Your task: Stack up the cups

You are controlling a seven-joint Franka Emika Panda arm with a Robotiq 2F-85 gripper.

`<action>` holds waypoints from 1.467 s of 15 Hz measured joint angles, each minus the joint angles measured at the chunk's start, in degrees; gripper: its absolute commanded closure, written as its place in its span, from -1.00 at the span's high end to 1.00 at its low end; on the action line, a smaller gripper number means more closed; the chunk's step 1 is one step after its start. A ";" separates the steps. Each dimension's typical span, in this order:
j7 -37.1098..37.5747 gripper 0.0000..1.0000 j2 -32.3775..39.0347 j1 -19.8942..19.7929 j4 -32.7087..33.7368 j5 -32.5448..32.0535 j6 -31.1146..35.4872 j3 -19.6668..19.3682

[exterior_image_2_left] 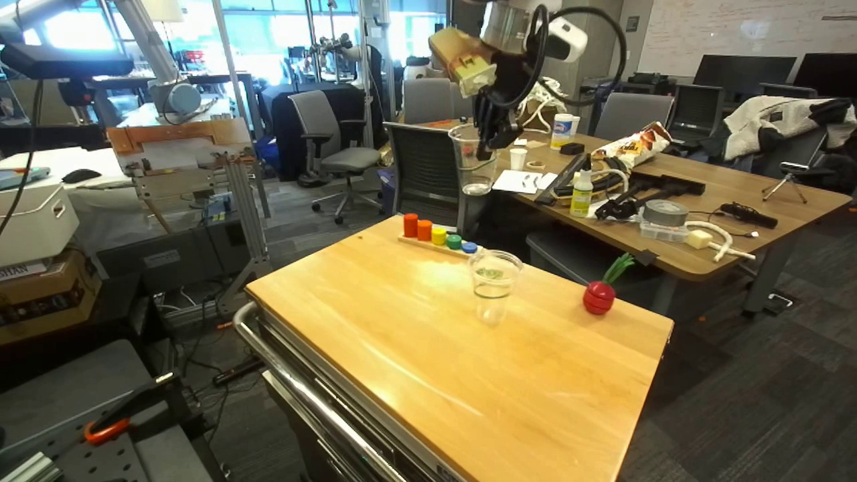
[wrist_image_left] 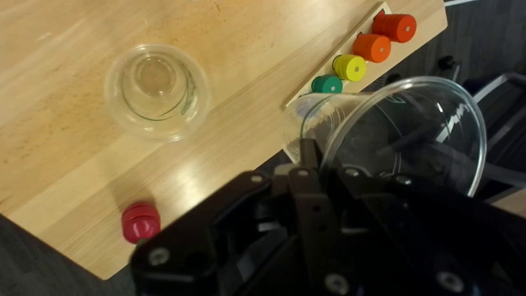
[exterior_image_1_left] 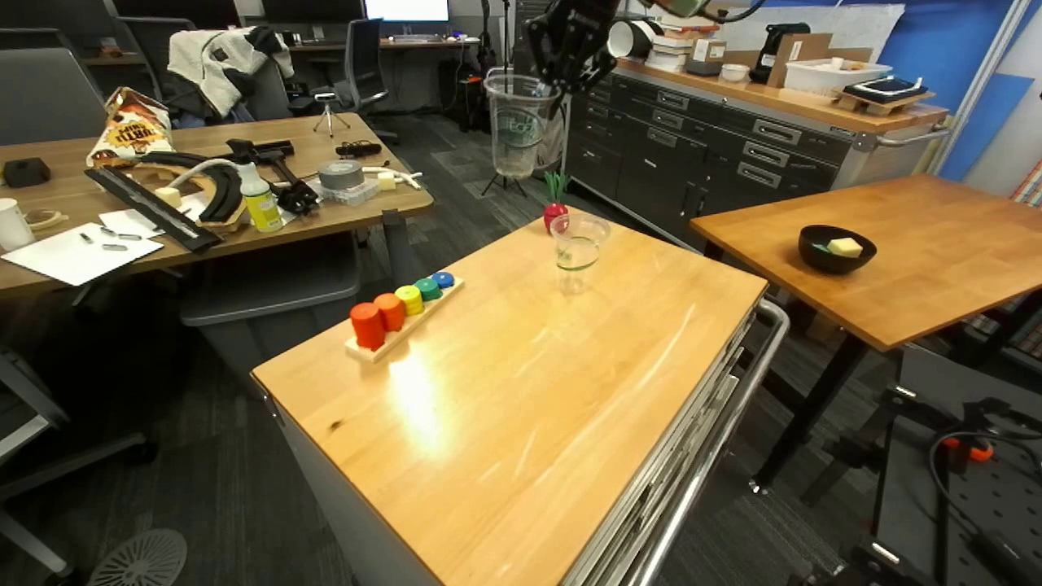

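Ext. view: pincer gripping cup; 2nd cup w/ blurry print; label ends "HAN".

The held cup, clear with green print, hung nearly upright, mouth up, its rim pinched in the gripper. The standing cup, clear too, wide-rimmed and green-banded, stood mouth up, well below the gripper and off to its side.

Both exterior views look obliquely down across the counter, from different directions and well back from the end effector (high in both frames). The wrist view looks steeply down from close behind the end effector. All three share the counter, lower than the end effector.
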 measured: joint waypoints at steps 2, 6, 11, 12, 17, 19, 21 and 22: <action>-0.22 -0.98 -4.96 -1.34 -4.91 0.68 0.28 -1.51; -0.65 -0.98 -11.18 -1.97 -13.88 0.67 1.83 -4.90; -5.88 -0.98 -11.26 -1.98 -19.93 0.78 7.02 -5.77; -7.12 -0.98 -10.74 -1.98 -20.41 1.08 8.36 -5.66; -13.48 -0.98 -7.02 -2.01 -20.56 5.69 12.85 -5.13; -15.32 -0.98 -5.68 -2.23 -20.20 7.47 13.29 -4.76; -16.41 -0.98 -4.38 -2.61 -19.58 8.32 13.40 -4.27; -16.71 -0.98 -3.81 -2.75 -19.26 8.39 13.40 -4.10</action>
